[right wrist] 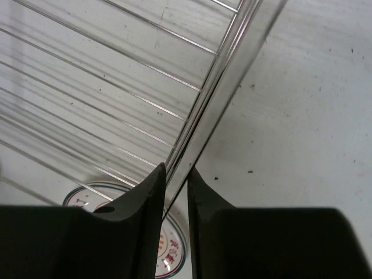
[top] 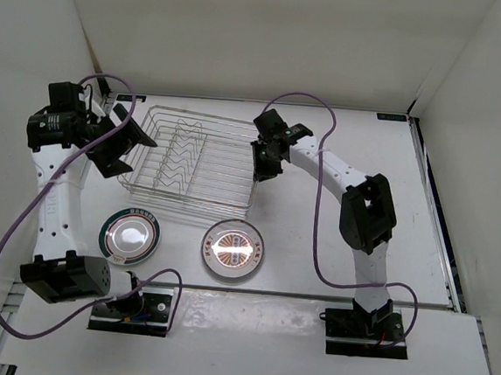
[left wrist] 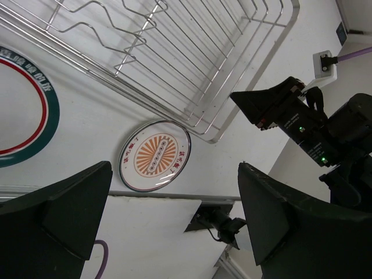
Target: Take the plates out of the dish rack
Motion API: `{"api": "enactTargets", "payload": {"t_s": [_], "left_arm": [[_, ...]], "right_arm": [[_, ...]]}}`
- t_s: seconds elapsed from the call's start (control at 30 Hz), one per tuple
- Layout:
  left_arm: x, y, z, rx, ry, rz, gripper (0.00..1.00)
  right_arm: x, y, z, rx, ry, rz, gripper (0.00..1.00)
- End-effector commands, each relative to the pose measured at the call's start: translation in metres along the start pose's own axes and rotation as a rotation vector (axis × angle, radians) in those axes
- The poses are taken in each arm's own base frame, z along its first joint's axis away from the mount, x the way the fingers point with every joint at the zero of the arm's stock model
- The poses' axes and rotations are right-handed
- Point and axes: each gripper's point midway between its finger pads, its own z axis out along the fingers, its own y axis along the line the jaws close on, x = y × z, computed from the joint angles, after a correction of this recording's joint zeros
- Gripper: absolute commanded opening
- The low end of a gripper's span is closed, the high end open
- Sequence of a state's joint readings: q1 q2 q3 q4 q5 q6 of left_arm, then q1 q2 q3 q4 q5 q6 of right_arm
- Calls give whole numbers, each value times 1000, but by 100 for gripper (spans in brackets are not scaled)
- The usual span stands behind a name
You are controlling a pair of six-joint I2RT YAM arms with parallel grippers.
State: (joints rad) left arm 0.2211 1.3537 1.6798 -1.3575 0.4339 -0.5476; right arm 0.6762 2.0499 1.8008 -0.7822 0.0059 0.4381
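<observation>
Our right jaws clench the dish rack [top: 191, 160] at its right rim; left jaws hang released; we should steady it, never dragging it onto the sunburst plate [top: 233, 248].

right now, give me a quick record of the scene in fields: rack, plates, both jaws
dish rack: no plates seen in it
plates in view: two, both outside the rack
green-rimmed plate: lying flat in front of the rack's left end
sunburst plate: lying flat in front of the rack's right end
left jaws: wide open, holding nothing, beside the rack's left end
right jaws: nearly closed around the rim wire at the rack's right end
</observation>
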Motion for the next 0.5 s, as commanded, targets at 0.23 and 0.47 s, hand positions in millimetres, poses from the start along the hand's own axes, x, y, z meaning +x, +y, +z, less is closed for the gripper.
{"api": "enactTargets", "payload": {"t_s": [0.23,0.47], "left_arm": [[109,49,-44,-213,335,-287,100],[94,51,-45,-217,302,-319,100]], "right_arm": [[-48,29,29,-148,-42,-73,0],[-73,21,45,-159,-69,24,0]]}}
